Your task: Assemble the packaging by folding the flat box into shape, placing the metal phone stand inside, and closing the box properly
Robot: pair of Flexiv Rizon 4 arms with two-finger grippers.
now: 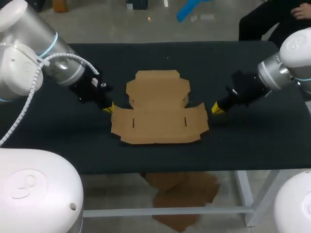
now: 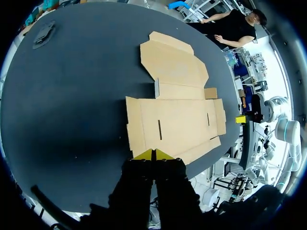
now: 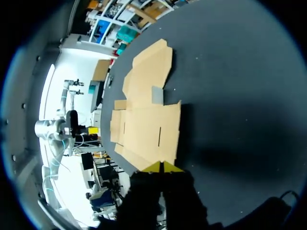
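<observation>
I note one table (image 1: 58, 145) with a dark, matte top. Near its middle lies a flat cardboard box (image 1: 158, 119), unfolded, brown face up. The wide panel is on the near side and carries two short slits, one toward each end, with a narrow flap along each short edge. A narrower panel with a notched end flap extends from it toward the far side. The sheet lies mostly flat against the top, but small side tabs by the narrower panel stand up. In the left wrist view a small dark object (image 2: 43, 34) lies near the table's edge, well apart from the box; I cannot identify it.
</observation>
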